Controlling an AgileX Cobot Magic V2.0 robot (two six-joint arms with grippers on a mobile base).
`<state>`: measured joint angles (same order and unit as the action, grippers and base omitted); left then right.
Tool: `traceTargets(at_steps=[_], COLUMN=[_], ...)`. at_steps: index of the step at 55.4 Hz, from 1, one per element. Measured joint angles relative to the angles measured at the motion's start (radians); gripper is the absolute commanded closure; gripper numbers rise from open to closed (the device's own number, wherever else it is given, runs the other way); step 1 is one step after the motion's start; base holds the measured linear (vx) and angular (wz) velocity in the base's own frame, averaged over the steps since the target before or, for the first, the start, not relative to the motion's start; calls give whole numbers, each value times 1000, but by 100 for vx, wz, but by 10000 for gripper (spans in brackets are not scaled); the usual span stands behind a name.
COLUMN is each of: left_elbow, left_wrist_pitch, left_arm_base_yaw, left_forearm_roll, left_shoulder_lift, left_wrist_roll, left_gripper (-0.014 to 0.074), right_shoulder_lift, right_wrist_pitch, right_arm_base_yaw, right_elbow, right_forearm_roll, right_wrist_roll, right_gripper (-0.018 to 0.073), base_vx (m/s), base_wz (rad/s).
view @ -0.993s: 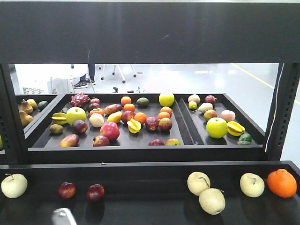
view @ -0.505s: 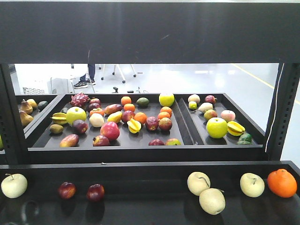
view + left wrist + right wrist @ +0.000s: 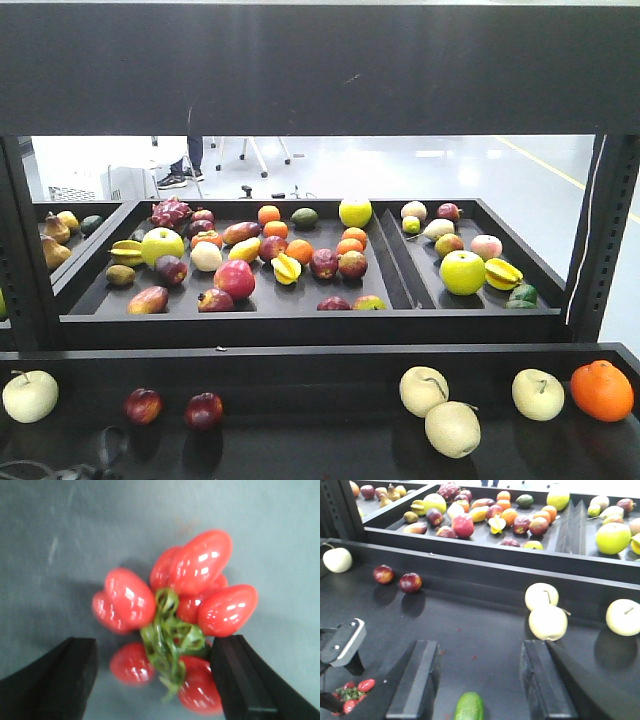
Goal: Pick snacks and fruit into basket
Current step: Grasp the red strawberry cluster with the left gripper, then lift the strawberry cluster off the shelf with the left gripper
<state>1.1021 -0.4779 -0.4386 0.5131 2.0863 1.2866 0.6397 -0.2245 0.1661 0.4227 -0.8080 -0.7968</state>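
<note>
dark, scuffed desk [image 3: 485, 630] fills the foreground, with a raised black tray [image 3: 300, 322] behind it crowded with mixed fruit: green apples, oranges, star fruit, a dragon fruit. beyond the shelf frame lies a pale shiny floor.

on the desk near the back wall sit four pale apples: one at the far left [image 3: 30, 396], two touching near the middle [image 3: 424, 390], and one further right [image 3: 538, 394], just beside an orange [image 3: 601, 390]. two dark red fruits [image 3: 143, 405] lie close together left of centre.

the red fruit cluster [image 3: 192, 592] rests on the desk under the left wrist camera, glossy oblong pieces fanned around a curly green stem [image 3: 167, 640]. the left pincer [image 3: 152, 650] has its two black fingers [image 3: 55, 680] spread wide, one on each side of the cluster's lower part. neither finger visibly touches the fruit.

from the right wrist view, the same cluster [image 3: 351, 696] shows at the lower left corner, below the left arm [image 3: 342, 644]. the right pincer [image 3: 480, 647] also stands apart, gripping nothing. the green avocado-like fruit [image 3: 469, 707] lies on the desk between its fingers [image 3: 417, 680], cut off by the bottom edge, well apart from the cluster.
</note>
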Motion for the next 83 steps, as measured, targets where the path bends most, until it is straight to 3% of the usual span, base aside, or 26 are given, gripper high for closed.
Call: traceTargets(at_steps=[14,24,41,61,71,83], left_elbow=[33,40,42,38,33,-79], left_wrist_pitch=[-4,4,1,-43,-69,-56], left_arm_base_yaw=[-15,-15,-15,9,115,258], left_forearm_roll=[40,64,86,161,248,353], left_shoulder_lift=[59,66,55,-42,-172,-376], left_wrist_roll=[0,0,-6,-124,-189,-237], left_gripper=[57,145,607,607,605,603], right_shoulder_lift=[1,1,1,1,20,214], right_wrist_pitch=[13,20,32,46,18,-161], right_arm_base_yaw=[0,0,0,0,0,0], right_elbow=[0,0,0,0,3,120], right_forearm_roll=[0,0,0,0,-3,23], right_wrist_roll=[0,0,0,0,3,40], right_gripper=[124,124,124,124,124,112], base_vx=[0,0,0,0,0,0], base_wz=[0,0,0,0,0,0])
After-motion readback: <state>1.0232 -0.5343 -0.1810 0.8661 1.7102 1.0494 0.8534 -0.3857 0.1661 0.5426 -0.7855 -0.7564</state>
